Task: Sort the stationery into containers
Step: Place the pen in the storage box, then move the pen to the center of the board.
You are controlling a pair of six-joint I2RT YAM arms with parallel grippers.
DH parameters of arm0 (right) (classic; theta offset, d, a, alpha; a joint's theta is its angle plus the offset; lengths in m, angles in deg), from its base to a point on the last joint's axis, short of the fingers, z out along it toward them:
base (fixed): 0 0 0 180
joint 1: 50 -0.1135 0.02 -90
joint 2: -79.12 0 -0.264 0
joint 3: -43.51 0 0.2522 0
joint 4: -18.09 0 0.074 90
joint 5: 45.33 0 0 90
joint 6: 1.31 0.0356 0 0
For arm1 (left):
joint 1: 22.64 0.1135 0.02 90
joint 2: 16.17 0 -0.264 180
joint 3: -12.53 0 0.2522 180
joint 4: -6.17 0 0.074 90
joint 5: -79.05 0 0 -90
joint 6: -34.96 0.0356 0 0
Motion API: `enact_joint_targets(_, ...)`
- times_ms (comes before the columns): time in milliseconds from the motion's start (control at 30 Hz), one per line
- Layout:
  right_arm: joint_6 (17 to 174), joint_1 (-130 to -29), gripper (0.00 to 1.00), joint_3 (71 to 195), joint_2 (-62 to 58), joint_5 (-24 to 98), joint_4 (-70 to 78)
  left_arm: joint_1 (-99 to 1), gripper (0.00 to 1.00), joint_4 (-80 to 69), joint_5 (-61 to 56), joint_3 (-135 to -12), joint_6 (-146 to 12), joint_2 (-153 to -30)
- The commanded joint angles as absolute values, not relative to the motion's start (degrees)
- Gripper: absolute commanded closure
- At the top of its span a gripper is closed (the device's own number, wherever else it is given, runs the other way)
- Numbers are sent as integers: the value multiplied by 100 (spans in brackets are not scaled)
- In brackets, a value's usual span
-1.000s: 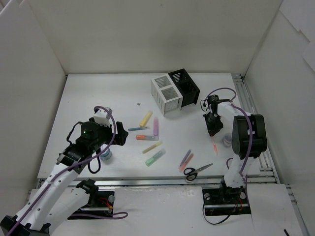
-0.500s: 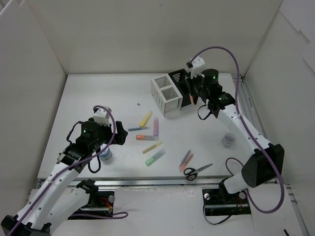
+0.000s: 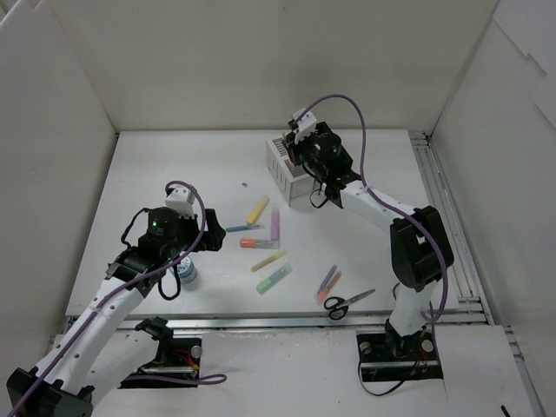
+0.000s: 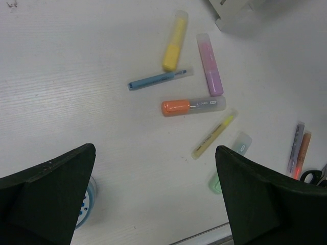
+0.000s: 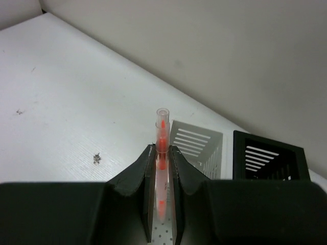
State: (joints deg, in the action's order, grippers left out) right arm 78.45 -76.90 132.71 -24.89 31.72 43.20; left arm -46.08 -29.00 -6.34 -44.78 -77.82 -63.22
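The right pincer (image 5: 162, 153) is pressed together on a thin red pencil (image 5: 162, 131), held raised just by the white holder (image 5: 196, 143), which adjoins the black holder (image 5: 265, 155). The left pincer (image 4: 156, 199) hangs spread wide above the counter (image 4: 76, 102), near the dotted jar (image 4: 88, 200), with the yellow marker (image 4: 174, 43), purple marker (image 4: 210, 65) and orange marker (image 4: 193, 105) lying loose.

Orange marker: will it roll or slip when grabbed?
The orange marker looks round-barrelled and lies flat, so a sideways nudge probably rolls it. Its glossy plastic may slip; the short rigid body likely won't flex.
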Motion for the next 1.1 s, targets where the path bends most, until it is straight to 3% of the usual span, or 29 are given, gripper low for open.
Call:
enact_joint_targets(0, 7964, -7743, 100, 13269, -2283, 3368, 5425, -4558, 1, -2859, -699, -4772, -7947, -6302)
enact_joint_targets(67, 8043, -7742, 100, 13058, -2240, 3465, 5504, -4558, 0, -2886, -699, -4755, -7956, -6250)
enact_joint_targets(133, 8192, -7734, 88, 12883, -2196, 3606, 5505, -4558, 1, -2895, -699, -4737, -7965, -6232)
enact_joint_targets(167, 8280, -7734, 78, 12829, -2100, 3658, 5504, -4558, 1, -2930, -673, -4754, -7965, -6232)
enact_joint_targets(200, 8350, -7734, 58, 12777, -2029, 3641, 5504, -4558, 1, -2939, -647, -4755, -7947, -6240)
enact_joint_targets(300, 8596, -7725, 36, 12548, -1695, 3676, 5478, -4558, 0, -2947, -585, -4772, -7929, -6275)
enact_joint_targets(467, 8834, -7752, 19, 12030, -801, 3746, 4962, -4558, 1, -2807, -392, -4720, -7921, -6354)
enact_joint_targets(567, 9289, -7883, 2, 12038, -299, 4332, 3373, -4558, 0, -2754, -260, -4711, -7868, -6424)
enact_joint_targets(700, 10043, -8154, 2, 11942, 264, 5397, 775, -4558, 1, -2702, -154, -4772, -7851, -6592)
enact_joint_targets(767, 10458, -8217, 2, 11740, 633, 5958, 182, -4558, 0, -2614, -32, -4746, -7824, -6697)
enact_joint_targets(1067, 12716, -8393, 2, 10571, 1276, 5918, -2430, -4558, 1, -2130, 426, -4500, -7833, -6776)
